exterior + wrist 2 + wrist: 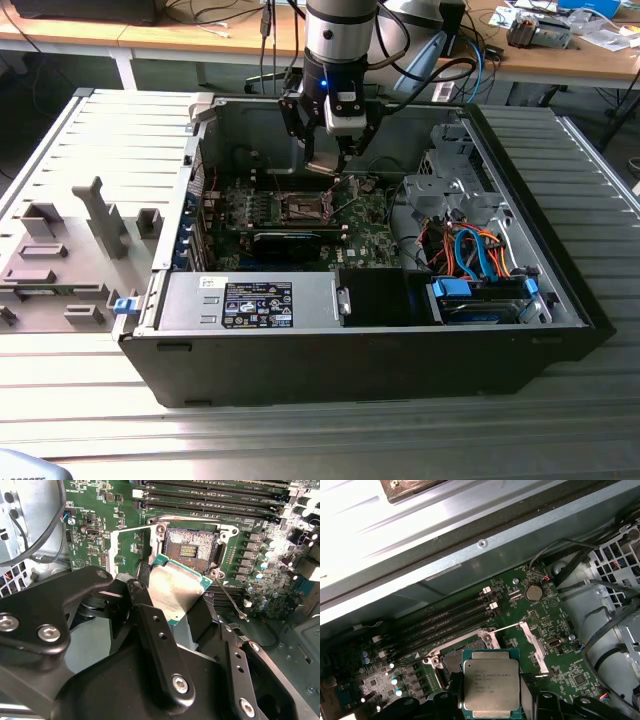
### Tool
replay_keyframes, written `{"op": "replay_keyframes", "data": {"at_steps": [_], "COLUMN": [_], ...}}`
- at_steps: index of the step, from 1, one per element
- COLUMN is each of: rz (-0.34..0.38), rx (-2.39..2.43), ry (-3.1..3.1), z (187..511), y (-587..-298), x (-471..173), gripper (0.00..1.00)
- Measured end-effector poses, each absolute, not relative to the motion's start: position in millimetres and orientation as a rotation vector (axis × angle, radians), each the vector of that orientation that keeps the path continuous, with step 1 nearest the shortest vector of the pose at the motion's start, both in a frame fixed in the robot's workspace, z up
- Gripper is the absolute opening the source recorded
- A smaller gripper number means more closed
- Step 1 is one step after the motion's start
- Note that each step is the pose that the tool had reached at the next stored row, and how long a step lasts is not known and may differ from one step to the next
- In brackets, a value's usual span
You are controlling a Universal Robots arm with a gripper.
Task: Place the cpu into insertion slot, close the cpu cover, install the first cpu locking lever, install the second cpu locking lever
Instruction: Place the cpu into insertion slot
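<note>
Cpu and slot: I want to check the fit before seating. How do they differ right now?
The cpu has a plain silver top with a green edge; the slot has a dark centre with gold contacts. The cpu is gripped in the hand, while the slot sits fixed in the green board, empty. Both are square and look similar in footprint.
</note>
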State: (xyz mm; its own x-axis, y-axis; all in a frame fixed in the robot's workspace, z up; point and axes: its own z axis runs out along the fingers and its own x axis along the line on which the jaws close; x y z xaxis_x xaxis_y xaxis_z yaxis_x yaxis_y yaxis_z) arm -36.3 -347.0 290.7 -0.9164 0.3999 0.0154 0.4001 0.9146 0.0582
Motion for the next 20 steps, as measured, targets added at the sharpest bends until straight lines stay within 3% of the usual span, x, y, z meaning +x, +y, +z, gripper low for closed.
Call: {"op": "replay_keyframes", "data": {"at_steps": [20], "rz": [-0.094], "rx": [-0.685], "ry": [-3.062], "z": [289.7], "y": [-347.0], "x": [-36.4], "gripper": [0.55]}}
